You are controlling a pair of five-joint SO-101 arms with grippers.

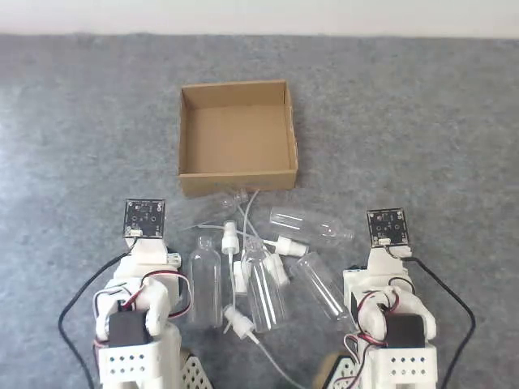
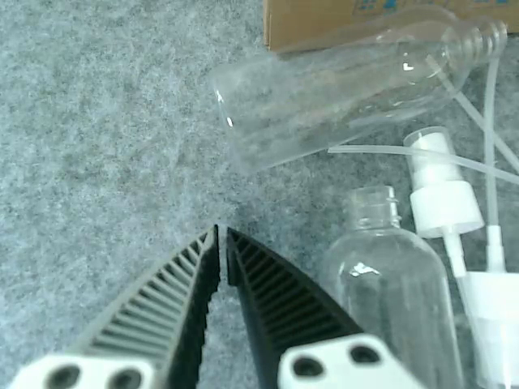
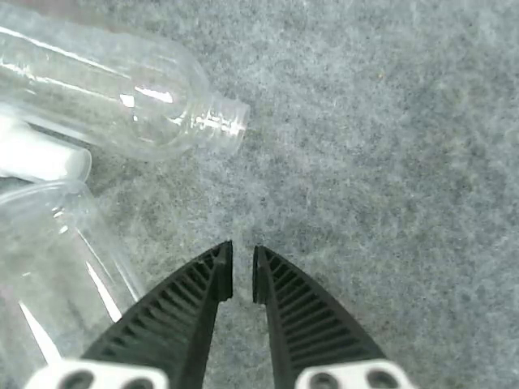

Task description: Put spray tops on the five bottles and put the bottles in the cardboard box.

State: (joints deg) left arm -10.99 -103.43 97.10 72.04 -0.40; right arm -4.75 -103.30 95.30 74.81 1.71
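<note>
High view: five capless bottles (image 1: 204,279) and loose spray tops (image 1: 240,322) lie between the arms, near the cardboard box (image 1: 237,181). The left gripper (image 2: 223,233) and right gripper (image 3: 242,250) are each pressed together over bare carpet.

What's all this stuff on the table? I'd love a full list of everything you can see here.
brown cardboard box: one, brown, open-topped, far middle of the table, nothing inside.
clear plastic bottles: five, transparent, uncapped, lying between the box and the arms.
white spray tops with thin tubes: about five, white, loose among the bottles; exact count hard to tell.
grey table cover: one, grey, fuzzy, under everything.
left arm, right arm: two, white with black parts, near edge.
left gripper, right gripper: two, black ridged fingers, shut, holding nothing, above the cover.
</note>
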